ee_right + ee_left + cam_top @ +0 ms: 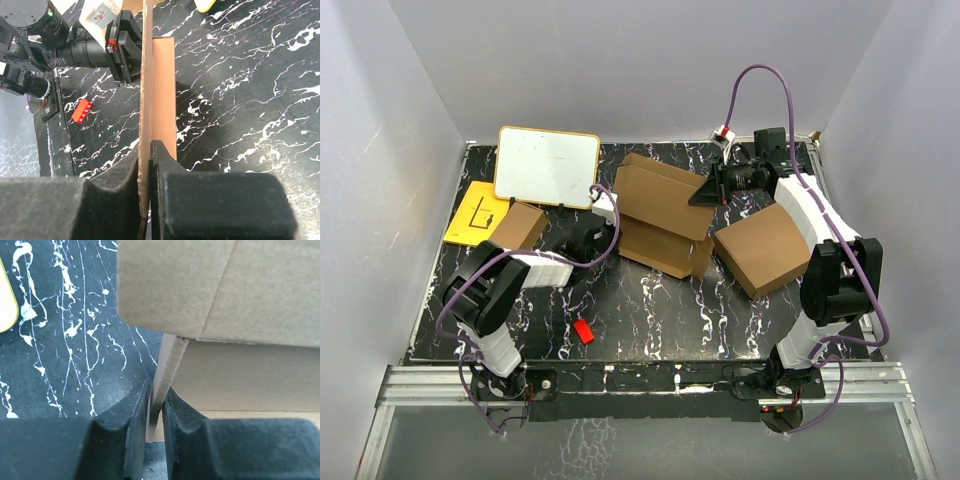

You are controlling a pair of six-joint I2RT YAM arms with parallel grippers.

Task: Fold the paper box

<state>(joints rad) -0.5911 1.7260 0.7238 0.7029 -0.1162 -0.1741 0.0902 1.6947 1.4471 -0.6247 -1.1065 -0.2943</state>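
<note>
Right gripper (pixel 146 150): black padded fingers closed flat on a thin upright panel of the paper box (pixel 660 215).
Left gripper (pixel 156 402): jaws narrow, with a flap edge of the same box standing between the fingers; whether they press it cannot be told.
Paper box: brown die-cut cardboard, partly erected, mid-table toward the rear, between the two grippers.
Larger brown box (pixel 763 250): closed, just right of the paper box.
Smaller brown box (pixel 520 225): left side, overlapping a yellow sheet (pixel 475 212).
Whiteboard (pixel 547 167): rear left, blank, tan-edged.
Red toy brick (pixel 583 331): front, lying alone on the black white-veined table (pixel 650 320).
</note>
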